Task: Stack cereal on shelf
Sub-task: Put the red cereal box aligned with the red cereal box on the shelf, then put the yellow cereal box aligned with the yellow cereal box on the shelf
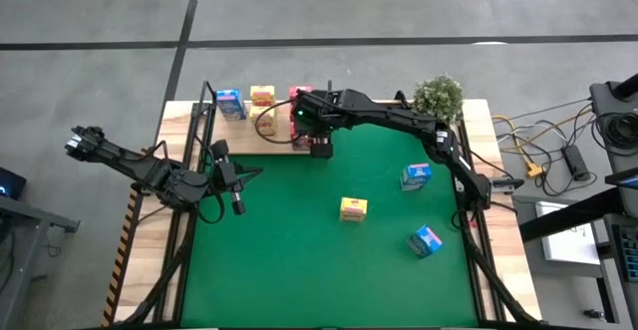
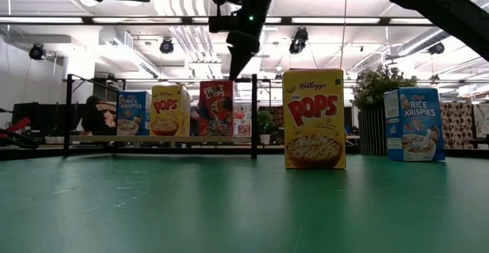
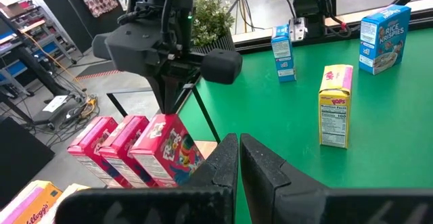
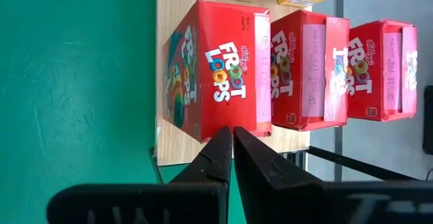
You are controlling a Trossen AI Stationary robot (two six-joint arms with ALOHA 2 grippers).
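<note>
On the light-wood shelf (image 1: 269, 139) at the mat's far left stand three red Froot Loops boxes in a row (image 4: 216, 68), (image 4: 304, 68), (image 4: 379, 68), with yellow boxes (image 1: 262, 96) and a blue one (image 1: 229, 103) beside them. My right gripper (image 4: 232, 135) is shut and points steeply down just over the nearest red box (image 3: 166, 149). On the green mat stand a yellow Pops box (image 1: 353, 208) and two blue Rice Krispies boxes (image 1: 416, 175), (image 1: 426, 240). My left gripper (image 1: 237, 205) hangs shut and holds nothing, at the mat's left side. My right gripper's shut fingertips (image 3: 169, 105) stand at the top edge (image 4: 230, 119) of the nearest red box, coming from above and slanting down. Whether they touch it I cannot tell. The box stands upright on the shelf board.
Thin black posts (image 2: 254, 115) rise at the shelf's ends, one right beside the red box. A potted plant (image 1: 439, 96) stands at the table's far right corner. Cables (image 1: 538, 165) lie beyond the right edge. Bare mat lies between the loose boxes and the near edge.
</note>
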